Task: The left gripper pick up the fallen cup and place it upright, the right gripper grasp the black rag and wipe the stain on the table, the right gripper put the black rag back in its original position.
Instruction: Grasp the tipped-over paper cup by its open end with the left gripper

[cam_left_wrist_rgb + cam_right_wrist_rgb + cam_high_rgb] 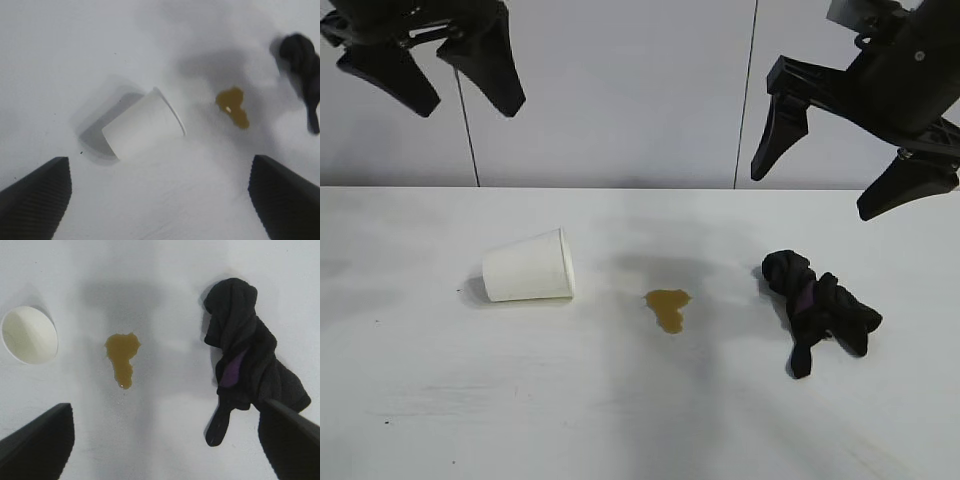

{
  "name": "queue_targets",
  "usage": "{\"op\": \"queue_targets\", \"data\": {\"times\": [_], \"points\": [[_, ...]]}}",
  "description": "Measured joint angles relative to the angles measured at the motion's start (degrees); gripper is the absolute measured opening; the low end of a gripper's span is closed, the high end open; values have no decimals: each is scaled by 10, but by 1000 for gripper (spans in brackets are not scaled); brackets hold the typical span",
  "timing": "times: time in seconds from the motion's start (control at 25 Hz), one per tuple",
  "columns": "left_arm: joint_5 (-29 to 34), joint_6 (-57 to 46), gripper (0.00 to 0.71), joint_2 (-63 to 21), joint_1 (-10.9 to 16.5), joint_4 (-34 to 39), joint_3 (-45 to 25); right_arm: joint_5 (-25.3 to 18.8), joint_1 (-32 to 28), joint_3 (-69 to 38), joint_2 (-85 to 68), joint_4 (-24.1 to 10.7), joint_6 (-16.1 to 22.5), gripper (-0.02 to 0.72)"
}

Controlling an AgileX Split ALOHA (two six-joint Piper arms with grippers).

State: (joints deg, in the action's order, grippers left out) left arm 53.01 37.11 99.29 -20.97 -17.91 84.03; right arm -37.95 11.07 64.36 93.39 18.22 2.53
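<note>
Currently | counter (420, 420): white, no readable writing | stain (668, 307): landmark, mid-counter | cup (530, 267): unmarked, on its side left of stain, mouth toward it | black rag (817, 305): bunched right of stain | left end effector (428, 78): spread, empty, high above cup | right end effector (832, 165): spread, empty, above rag

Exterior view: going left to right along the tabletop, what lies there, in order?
cup lying on its side → stain → black rag. All three sit apart on the table, with the left gripper and right gripper open in the air above them.
</note>
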Motion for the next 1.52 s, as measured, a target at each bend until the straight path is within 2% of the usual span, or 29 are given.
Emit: {"op": "queue_targets", "data": {"times": [0.12,0.24,0.36,0.56,1.0,1.52], "points": [[-8,104,694,7,-35,7,0,0,0,0,0,0,-9,694],[-29,120,694,33,-58,43,0,1,0,0,0,0,-13,694],[-55,122,694,68,-67,75,0,1,0,0,0,0,-13,694],[-103,129,694,120,-67,83,0,1,0,0,0,0,-14,694],[-132,192,694,193,-67,83,0,1,0,0,0,0,-18,694],[-175,197,694,237,-67,77,1,1,0,0,0,0,-18,694]]}}
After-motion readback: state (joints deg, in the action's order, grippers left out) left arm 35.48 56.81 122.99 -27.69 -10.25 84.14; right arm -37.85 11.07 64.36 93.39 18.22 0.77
